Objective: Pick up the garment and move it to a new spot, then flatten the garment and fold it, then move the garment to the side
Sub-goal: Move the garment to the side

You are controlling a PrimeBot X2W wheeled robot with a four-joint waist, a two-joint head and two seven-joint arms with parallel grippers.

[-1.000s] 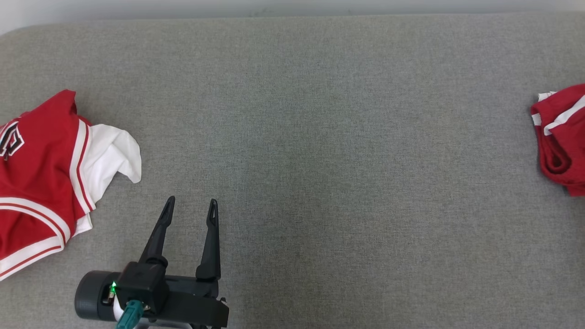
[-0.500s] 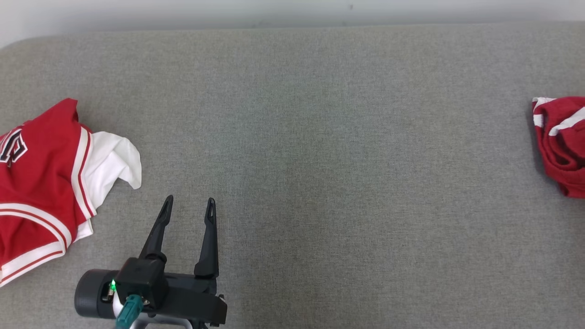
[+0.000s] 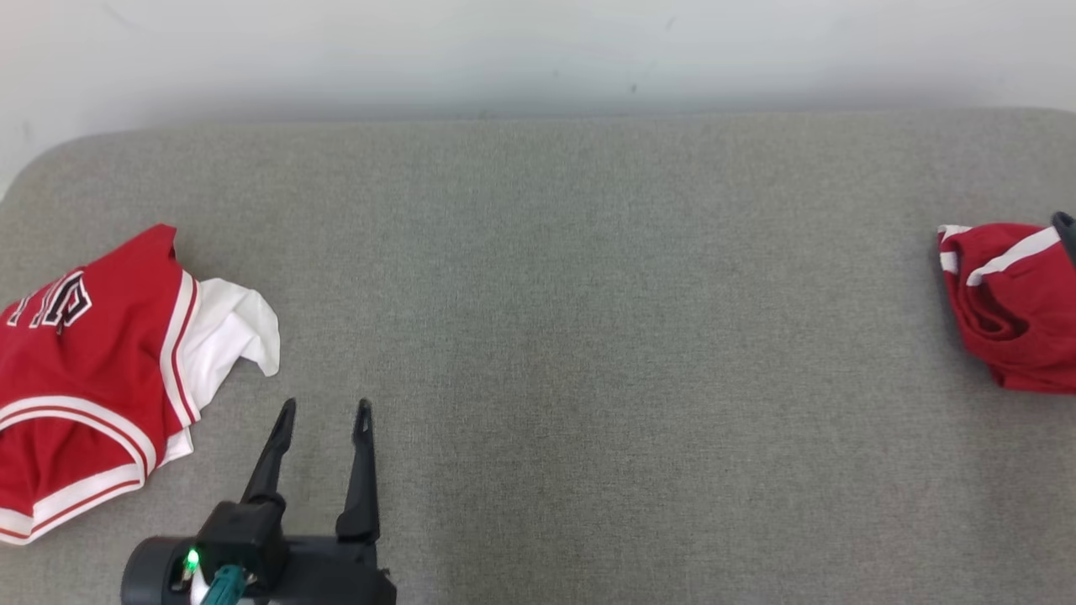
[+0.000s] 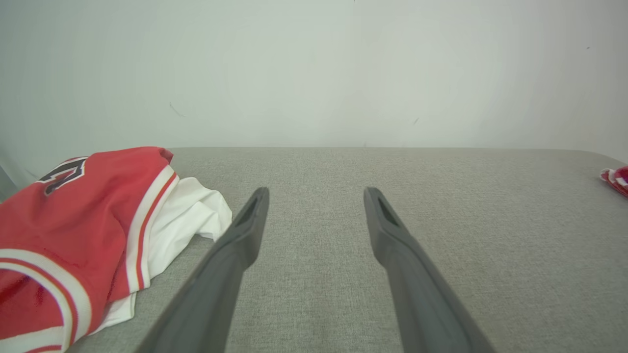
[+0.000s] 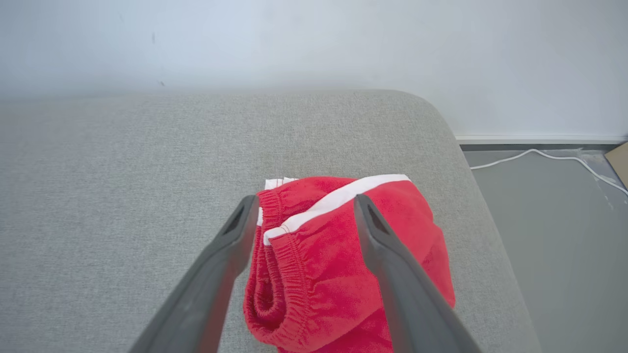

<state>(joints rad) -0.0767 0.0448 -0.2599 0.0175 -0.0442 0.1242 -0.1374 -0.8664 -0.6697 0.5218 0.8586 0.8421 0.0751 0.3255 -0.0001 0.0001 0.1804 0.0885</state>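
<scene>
– Now that the right hand [image 5: 305, 200] has sprung apart, is it done with the red shorts [image 5: 338, 274]?

– I'd judge so. A second ago it was clenched. Now its two fingers stand wide, one on each side of the bundle, pinching nothing. The shorts lie folded at the far right end of the grey bench [image 3: 538, 277], close to its rounded corner, with the elastic waistband facing the bench's middle.

– Do the fingers touch the cloth?

– I can't tell from the wrist view; they seem to hang just over it. In the head view a dark fingertip shows at the right edge, just above the bundle.

– The shorts sit lower in the head view than before. Were they moved?

– No. Everything has slid down that view together and more wall shows at the top, so the camera has tipped up. The shorts have not shifted on the bench.

– And the left hand [image 3: 326, 405]?

– Released and empty, as it was a second ago, low over bare bench near the front edge. The red and white jersey [image 3: 84, 378] lies crumpled just to its left, apart from it.

– So where does the task stand?

– The folding looks done and the garment is off to the side, so letting go reads as the closing step. What remains is to draw the right hand clear. The risk is a finger snagging in the waistband fold and dragging the bundle open or toward the edge.
</scene>
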